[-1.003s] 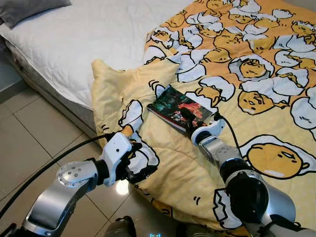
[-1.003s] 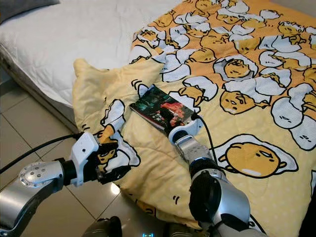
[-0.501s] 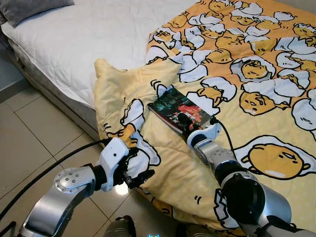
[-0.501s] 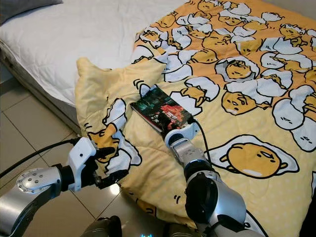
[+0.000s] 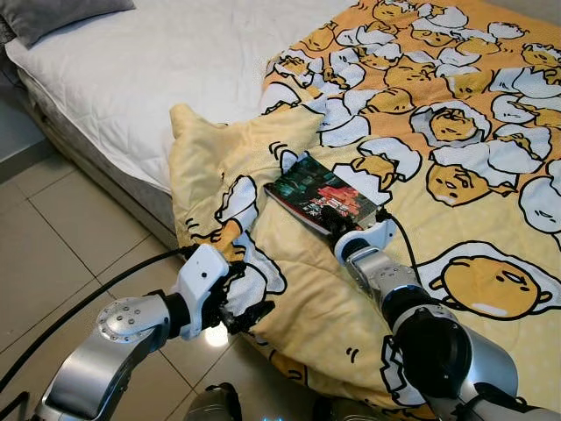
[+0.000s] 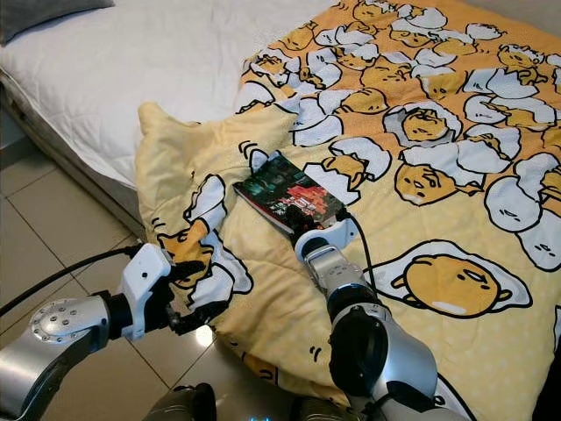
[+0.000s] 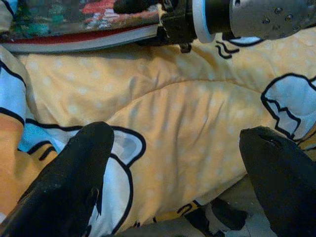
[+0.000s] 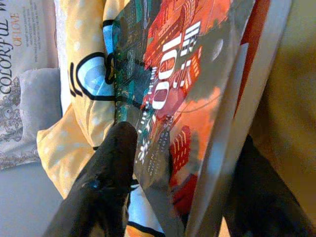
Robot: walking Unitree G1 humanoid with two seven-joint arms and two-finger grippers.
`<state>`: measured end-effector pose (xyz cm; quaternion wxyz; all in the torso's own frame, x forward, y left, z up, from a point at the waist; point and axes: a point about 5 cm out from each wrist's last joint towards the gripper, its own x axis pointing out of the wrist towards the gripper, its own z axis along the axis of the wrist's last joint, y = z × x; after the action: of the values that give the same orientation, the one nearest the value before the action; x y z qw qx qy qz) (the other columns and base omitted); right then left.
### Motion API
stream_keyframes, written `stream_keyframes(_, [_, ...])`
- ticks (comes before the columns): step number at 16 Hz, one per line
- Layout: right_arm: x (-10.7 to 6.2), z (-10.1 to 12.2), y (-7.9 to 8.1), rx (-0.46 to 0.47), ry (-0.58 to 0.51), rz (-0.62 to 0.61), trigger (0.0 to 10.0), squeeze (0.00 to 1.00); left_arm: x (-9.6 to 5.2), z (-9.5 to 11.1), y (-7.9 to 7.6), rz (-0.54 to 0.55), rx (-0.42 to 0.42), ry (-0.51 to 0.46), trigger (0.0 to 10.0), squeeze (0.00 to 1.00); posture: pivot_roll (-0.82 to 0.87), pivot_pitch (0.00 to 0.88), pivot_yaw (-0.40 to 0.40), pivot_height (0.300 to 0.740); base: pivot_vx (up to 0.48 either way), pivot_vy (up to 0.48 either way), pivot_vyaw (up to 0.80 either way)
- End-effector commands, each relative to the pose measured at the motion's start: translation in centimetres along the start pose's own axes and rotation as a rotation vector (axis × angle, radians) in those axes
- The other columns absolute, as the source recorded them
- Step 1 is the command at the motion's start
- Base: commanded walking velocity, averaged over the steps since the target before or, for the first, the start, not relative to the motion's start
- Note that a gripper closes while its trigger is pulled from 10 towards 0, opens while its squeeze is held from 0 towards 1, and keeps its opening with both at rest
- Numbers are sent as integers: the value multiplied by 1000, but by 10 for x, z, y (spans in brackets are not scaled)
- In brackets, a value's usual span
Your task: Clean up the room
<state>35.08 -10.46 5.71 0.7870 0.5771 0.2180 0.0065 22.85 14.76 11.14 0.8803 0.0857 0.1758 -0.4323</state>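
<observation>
Where the yellow egg-print blanket (image 5: 421,175) spills off the near-left edge of the bed (image 5: 175,79), a book (image 5: 320,193) with a dark teal and red cover lies flat on top of the blanket. The right gripper (image 5: 331,216) is at the book's near-right edge. In the right wrist view one black finger (image 8: 106,187) is over the cover and the other sits under the book's page edge, so the claw is open around the book's edge, not yet clamped on it.

The left gripper (image 5: 241,309) is higher and to the left, at the hanging corner of the blanket over the tiled floor (image 5: 61,254). In the left wrist view its two fingers (image 7: 69,182) stand wide apart with blanket fabric between and behind them; not gripping anything that I can see. Same view shows the book and the right arm's wrist on the far side of that fold.

Far left on the bed, bare white mattress cover and a grey pillow (image 5: 61,16) at the corner. A black cable (image 5: 88,298) runs along the left arm.
</observation>
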Motion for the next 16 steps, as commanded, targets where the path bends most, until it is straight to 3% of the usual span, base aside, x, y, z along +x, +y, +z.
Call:
stream_keyframes(1, [-1, -1, -4, 9, 4, -13, 0, 0, -1, 0, 1, 14, 0, -3, 10000, 16, 70, 101, -13, 740, 0, 0, 0])
stream_keyframes(10, [-4, 0, -13, -35, 4, -24, 0, 0, 6, 1, -1, 40, -3, -29, 10000, 20, 76, 6, 0, 740, 0, 0, 0])
stream_keyframes(14, [-4, 12, -8, -59, -18, -1, 0, 0, 17, 7, 6, 116, 9, -74, 10000, 16, 56, 0, -2, 740, 0, 0, 0])
stream_keyframes(16, [-5, 25, -3, -171, -36, 32, 0, 0, 20, 19, 16, 164, 39, -137, 10000, 20, 39, 0, 8, 740, 0, 0, 0])
